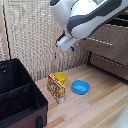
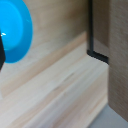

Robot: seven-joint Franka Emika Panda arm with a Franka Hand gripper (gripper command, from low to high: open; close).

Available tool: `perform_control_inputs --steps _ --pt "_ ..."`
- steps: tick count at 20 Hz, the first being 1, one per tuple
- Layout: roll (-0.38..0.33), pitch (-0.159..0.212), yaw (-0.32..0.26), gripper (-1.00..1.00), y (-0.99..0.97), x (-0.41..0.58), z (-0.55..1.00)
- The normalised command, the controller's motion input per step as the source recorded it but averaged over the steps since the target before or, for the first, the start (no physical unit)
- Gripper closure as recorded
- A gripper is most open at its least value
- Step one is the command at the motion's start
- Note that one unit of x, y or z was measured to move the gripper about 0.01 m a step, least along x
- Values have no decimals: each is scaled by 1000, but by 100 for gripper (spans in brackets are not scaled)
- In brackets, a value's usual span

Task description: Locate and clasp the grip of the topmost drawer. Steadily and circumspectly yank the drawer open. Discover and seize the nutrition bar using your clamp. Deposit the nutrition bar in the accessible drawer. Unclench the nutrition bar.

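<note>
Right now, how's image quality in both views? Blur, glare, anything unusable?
Exterior view: low-res and soft overall; the arm and clamp look smeared, the nutrition bar print is unreadable, and the topmost drawer is partly hidden by the arm. Wrist view: heavily blurred; only a blue bowl edge, wood floor and a dark frame read; mild sheen on the bowl, no harsh glare.

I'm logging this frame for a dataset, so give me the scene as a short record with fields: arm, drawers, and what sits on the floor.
end effector: raised in the air near the dresser, holding nothing visible; open
topmost drawer: looks open, silver bar handle untouched
nutrition bar: standing upright on the wooden floor
yellow bowl: just behind the bar
blue bowl: on the exterior view's right of the bar
black case: on the exterior view's left
</note>
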Motion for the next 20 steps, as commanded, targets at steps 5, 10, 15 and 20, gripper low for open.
perform_control_inputs --steps 5,10,15,20 --pt "355 108 -108 -100 191 637 -39" --pt "361 178 -118 -100 303 518 -58" --pt "347 223 -156 -100 302 334 -70" --pt "243 161 -240 -100 245 113 -125"
